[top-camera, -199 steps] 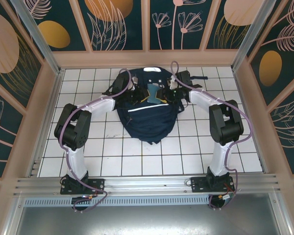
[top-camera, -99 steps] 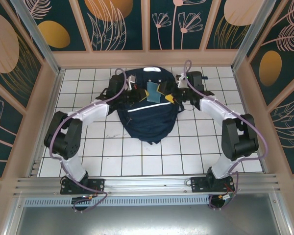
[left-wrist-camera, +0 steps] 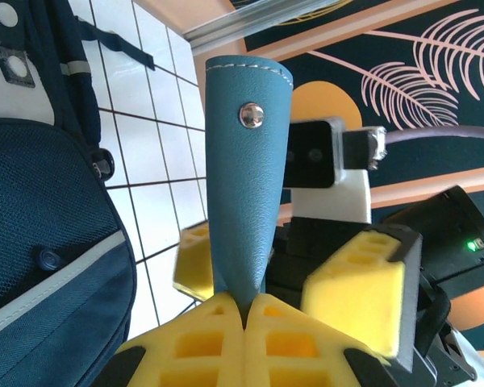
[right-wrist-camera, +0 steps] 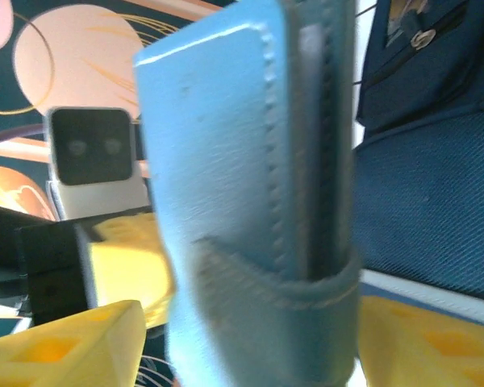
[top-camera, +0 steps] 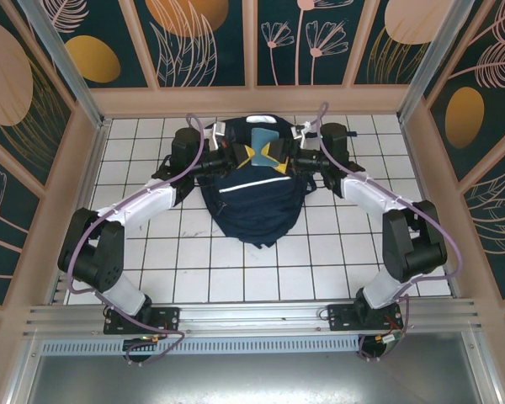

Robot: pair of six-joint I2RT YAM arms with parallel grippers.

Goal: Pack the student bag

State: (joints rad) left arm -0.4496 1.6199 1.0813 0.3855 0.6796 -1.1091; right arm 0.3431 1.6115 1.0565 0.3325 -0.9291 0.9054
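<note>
At the student bag's [top-camera: 257,206] top end, left gripper [left-wrist-camera: 244,305] jaws pinch a blue case [left-wrist-camera: 246,161]; right gripper [right-wrist-camera: 250,343] jaws straddle it, spread. It is best lowered upright.

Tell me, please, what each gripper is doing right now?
Left gripper: shut on the blue case.
Right gripper: open, astride the case.

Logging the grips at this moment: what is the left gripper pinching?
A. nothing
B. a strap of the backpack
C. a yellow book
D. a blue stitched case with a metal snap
D: in the left wrist view, the left gripper has its yellow fingers closed on the narrow end of the blue case, with the student bag beside it.
</note>
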